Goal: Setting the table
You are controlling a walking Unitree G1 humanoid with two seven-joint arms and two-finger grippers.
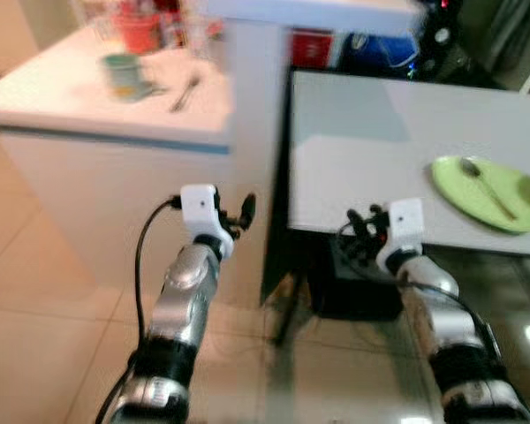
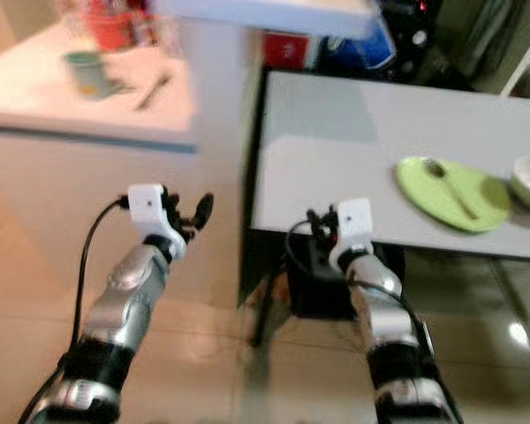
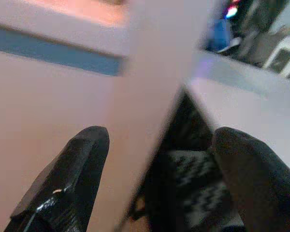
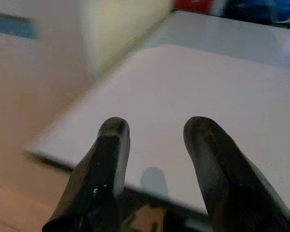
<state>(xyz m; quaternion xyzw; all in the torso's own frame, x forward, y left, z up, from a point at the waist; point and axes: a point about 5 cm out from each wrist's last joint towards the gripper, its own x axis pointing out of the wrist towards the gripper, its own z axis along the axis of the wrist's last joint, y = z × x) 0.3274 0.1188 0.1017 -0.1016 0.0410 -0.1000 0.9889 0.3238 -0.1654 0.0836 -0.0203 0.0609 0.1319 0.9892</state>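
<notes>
— What have I got on the table [image 1: 353,150]?

— A green plate [image 1: 490,194] near its right end, with a spoon [image 1: 486,187] lying on it. A fork [image 1: 184,94] and a green cup [image 1: 124,74] sit on the counter [image 1: 79,106] to the left.

— My grippers?

— Left gripper [image 3: 154,169] faces the counter's side, fingers spread, empty. Right gripper [image 4: 154,140] is at the table's near edge, fingers apart, empty.

Kitchen surroundings, blurred

A white counter [image 1: 115,106] stands left over a beige tiled floor [image 1: 35,336]; a red container [image 1: 140,31] sits at its far end, and dark electronics with coloured lights [image 1: 424,44] lie beyond the grey surface.
</notes>
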